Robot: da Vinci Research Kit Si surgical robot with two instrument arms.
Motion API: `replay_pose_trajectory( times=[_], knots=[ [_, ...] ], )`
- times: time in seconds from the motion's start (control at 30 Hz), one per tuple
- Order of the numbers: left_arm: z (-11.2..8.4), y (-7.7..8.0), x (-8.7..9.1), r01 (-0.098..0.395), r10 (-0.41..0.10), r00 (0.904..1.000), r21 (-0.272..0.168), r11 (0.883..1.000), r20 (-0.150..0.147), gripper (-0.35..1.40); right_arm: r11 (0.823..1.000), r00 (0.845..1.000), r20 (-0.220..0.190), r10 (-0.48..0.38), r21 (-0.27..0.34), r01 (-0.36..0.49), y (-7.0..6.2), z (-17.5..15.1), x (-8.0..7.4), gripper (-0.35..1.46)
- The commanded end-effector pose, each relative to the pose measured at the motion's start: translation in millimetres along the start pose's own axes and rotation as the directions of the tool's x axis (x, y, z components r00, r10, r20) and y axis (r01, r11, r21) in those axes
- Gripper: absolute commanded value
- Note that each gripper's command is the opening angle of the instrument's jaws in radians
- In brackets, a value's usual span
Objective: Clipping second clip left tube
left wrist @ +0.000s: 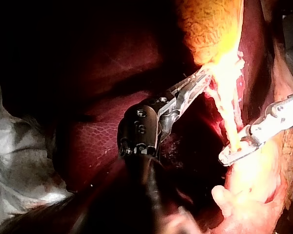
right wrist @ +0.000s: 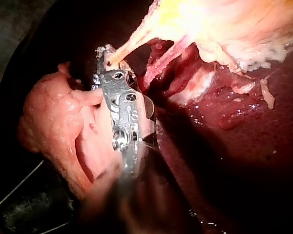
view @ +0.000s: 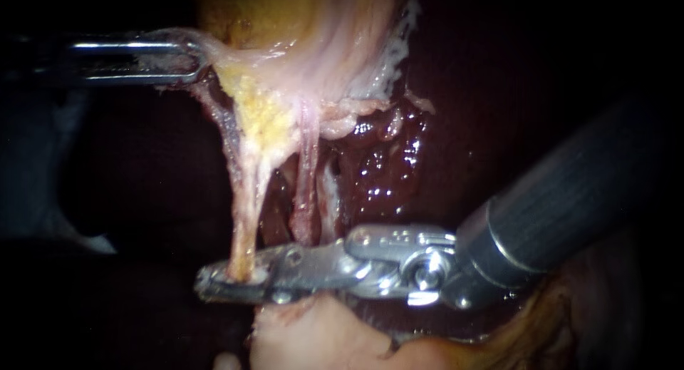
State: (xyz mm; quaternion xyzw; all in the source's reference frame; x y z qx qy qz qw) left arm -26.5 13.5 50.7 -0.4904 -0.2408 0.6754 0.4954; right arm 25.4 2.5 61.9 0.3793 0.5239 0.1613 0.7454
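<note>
Dark liver (view: 388, 181) is sitting behind everything. Left instrument (view: 189, 56) is pulling up high, hand clamping gallbladder (view: 299, 28) tissue. Right instrument (view: 231, 277) is gripping left tube (view: 246, 206) low down, hand closed around it, other tube (view: 305, 192) hanging just beside.

My right instrument (view: 239, 279) has a matte black shaft, a silver collar and a bright steel wrist with a round pivot pin. On my left instrument (left wrist: 201, 80), the black wrist housing shows small screws.
</note>
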Motion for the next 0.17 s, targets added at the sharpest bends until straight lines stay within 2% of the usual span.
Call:
replay_pose_trajectory(
  times=[0.03, 0.13, 0.17],
  knots=[
    [0.0, 0.0, 0.0, 0.000, 0.000, 1.0000, 0.000, 1.000, 0.000, -0.35, 1.000, 1.000, 0.000, 0.007, 0.001, -0.007, 0.1, 0.0, -0.1, -0.35],
    [0.0, 0.0, 0.0, 0.000, 0.000, 1.0000, 0.000, 1.000, 0.000, -0.35, 1.000, 1.000, 0.002, 0.025, 0.001, -0.025, 0.3, -0.1, -0.1, -0.35],
    [0.0, 0.0, 0.0, 0.000, 0.000, 1.0000, 0.000, 1.000, 0.000, -0.35, 1.000, 1.000, -0.001, 0.030, 0.005, -0.030, 0.4, -0.1, -0.1, -0.29]
  ],
)
